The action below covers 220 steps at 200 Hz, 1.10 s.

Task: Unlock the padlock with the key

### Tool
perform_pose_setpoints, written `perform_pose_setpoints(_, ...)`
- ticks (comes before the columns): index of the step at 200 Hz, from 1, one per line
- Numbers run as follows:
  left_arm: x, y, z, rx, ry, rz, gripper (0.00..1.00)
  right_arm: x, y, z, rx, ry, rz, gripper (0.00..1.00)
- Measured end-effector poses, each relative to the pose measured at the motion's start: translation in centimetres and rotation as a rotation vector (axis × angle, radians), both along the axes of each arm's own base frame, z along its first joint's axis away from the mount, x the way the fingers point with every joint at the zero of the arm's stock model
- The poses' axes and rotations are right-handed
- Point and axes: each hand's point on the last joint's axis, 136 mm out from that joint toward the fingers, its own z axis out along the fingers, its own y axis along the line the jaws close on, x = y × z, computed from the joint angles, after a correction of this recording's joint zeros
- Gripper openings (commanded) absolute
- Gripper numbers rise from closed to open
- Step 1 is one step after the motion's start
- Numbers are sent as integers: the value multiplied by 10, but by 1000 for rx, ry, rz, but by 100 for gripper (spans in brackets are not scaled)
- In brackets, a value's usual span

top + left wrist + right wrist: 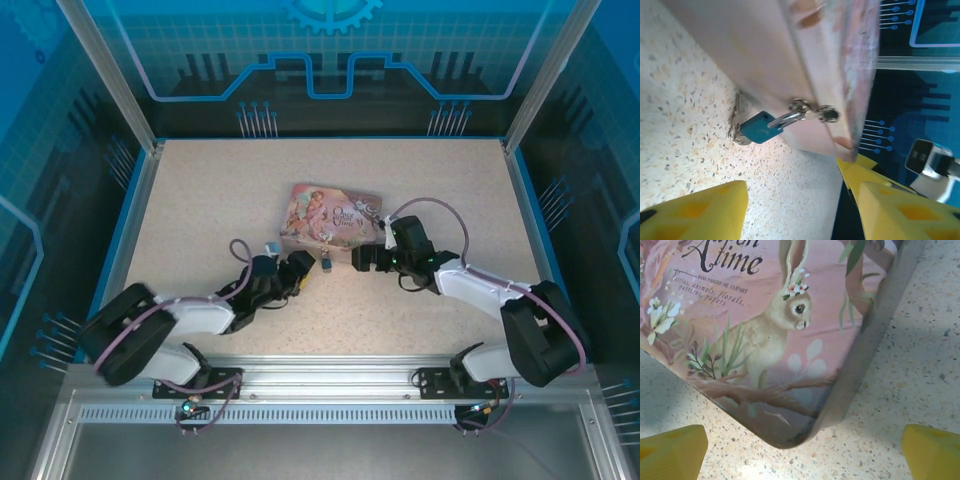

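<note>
The pink tin (330, 212) is the landmark; the left gripper (300, 272) and right gripper (362, 258) flank its near edge, both spread wide and empty; the padlock (759, 127) hangs from the tin's near-edge hasp, long axis pointing away from the tin, between both grippers, apparently nearer the left; the key (736, 115), a thin sliver, appears to lie at the padlock's base.
</note>
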Motion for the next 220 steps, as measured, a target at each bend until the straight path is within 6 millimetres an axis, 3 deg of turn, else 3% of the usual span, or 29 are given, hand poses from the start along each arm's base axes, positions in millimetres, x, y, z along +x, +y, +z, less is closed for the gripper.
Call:
perform_pose_setpoints(18,10,26,30,77,-58,43,77,5,-1,2,24,9,-14,100)
perform_pose_setpoints(50,46,97,91,226,-179,173,80,16,-2,8,59,18,-35,100)
perform_pose_setpoints(66,60,123,100,292,-189,203,82,21,1,9,70,26,-37,100)
perform_pose_setpoints(80,73,133,95,340,-166,183,82,27,3,9,74,31,-39,100)
perform_pose_setpoints(133,122,105,38,388,-39,-34,86,43,7,15,85,49,-58,100)
perform_pose_setpoints(172,151,85,8,397,-4,-156,77,52,6,12,74,81,-72,100)
perform_pose_setpoints(196,156,69,-2,354,10,-231,67,61,12,13,84,92,-56,100)
perform_pose_setpoints(220,148,51,-9,326,22,-298,66,70,16,13,94,97,-33,100)
